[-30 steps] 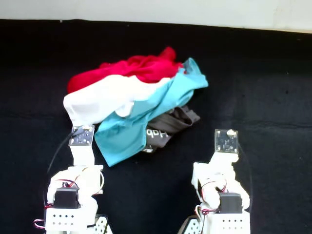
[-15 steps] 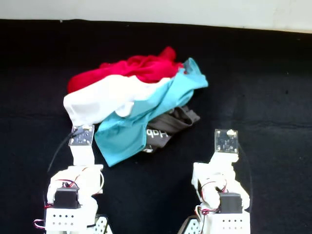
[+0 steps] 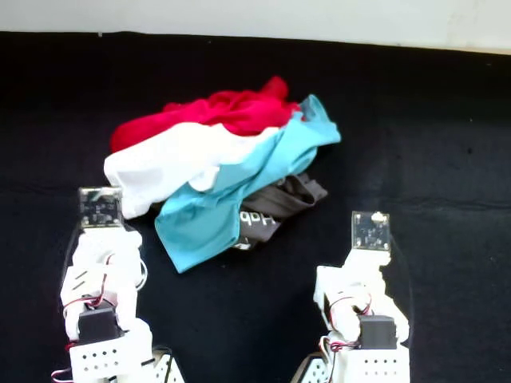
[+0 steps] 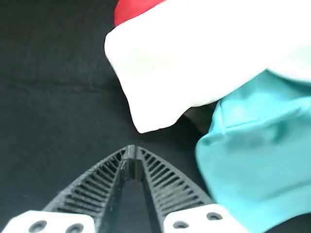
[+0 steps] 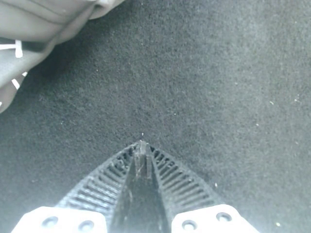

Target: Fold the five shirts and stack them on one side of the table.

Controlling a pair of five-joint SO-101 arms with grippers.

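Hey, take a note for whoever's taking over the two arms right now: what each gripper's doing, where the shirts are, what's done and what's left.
Left gripper: shut, holding nothing, above the black table just short of the white shirt's near corner.
Right gripper: shut, holding nothing, over bare table beside the dark grey shirt.
Shirts: one crumpled heap mid-table, with the red shirt at the back, white over it, the teal shirt draped across, and dark grey underneath. A fifth cannot be made out.
Done: nothing folded, no stack started.
Left: pull each shirt out, fold it, stack all on one side.
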